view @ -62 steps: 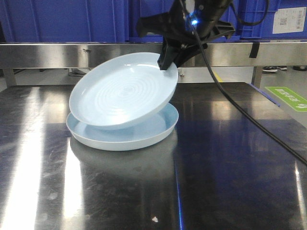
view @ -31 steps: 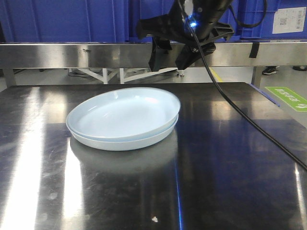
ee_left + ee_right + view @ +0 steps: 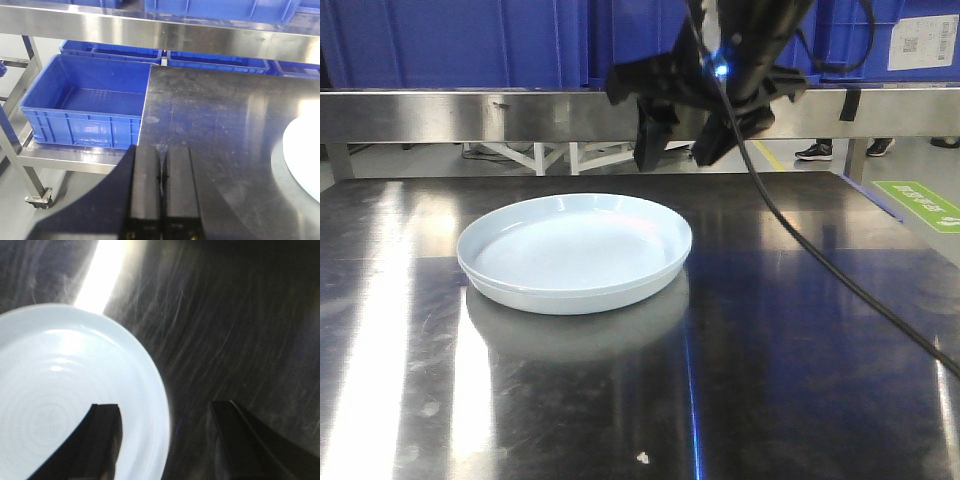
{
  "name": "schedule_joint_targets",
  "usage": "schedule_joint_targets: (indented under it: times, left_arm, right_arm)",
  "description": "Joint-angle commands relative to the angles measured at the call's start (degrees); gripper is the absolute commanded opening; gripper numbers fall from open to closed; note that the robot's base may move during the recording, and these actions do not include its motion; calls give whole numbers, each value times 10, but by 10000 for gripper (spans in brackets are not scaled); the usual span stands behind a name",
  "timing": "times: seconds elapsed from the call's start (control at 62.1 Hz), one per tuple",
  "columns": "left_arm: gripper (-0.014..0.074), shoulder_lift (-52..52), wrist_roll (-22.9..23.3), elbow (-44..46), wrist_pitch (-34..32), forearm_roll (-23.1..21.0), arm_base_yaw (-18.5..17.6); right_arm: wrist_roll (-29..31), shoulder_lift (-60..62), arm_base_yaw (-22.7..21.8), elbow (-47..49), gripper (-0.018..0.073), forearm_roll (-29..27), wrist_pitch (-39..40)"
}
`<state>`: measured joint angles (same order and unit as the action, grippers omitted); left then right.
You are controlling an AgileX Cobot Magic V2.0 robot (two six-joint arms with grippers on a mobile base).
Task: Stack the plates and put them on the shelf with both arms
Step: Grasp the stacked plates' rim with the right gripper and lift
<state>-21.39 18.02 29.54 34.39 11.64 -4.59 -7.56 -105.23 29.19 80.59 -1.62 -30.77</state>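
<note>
Two arms to call, sweeping from the left. Far left in the left wrist view, an open blue plastic crate (image 3: 85, 105) sits on a lower steel rack just beside the edge of the brushed-steel bench (image 3: 215, 110). The left gripper (image 3: 161, 165) hangs over that near edge, jaws pressed together with nothing between them, well apart from the work. I'd judge it's parked clear so the other arm has room. It doesn't show in the front view at all.

Centre now: the two pale bluish-white glossy round plates (image 3: 575, 250) lie nested on the bench, level, with rims so closely lined up that only a thin seam tells them apart. Stacking looks done to me, and the shelf move is what's left. From the left wrist I catch only a sliver of them at the frame's right edge.

Right of centre, the black right gripper (image 3: 677, 155) hovers above the stack's far right rim, jaws wide and empty. Its wrist view puts one finger over the plates and one over bare bench, straddling the rim. That view is blurred, with glare washing the top. A black cable (image 3: 840, 260) trails off right. The arm's upper part is cut off. The steel rail (image 3: 440, 115) behind, under blue bins (image 3: 450, 45), I take for the shelf, though its top is hidden.
</note>
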Motion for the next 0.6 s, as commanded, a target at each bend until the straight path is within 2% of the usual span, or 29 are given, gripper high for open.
schedule_joint_targets:
  times: [0.0,0.58]
  left_arm:
    - [89,-3,0,16,-50,4,-3]
    - [89,-3,0,16,-50,4,-3]
  right_arm:
    - [2,15,-1,20,488,1,19]
    - [2,-33,-1,20,483,1,8]
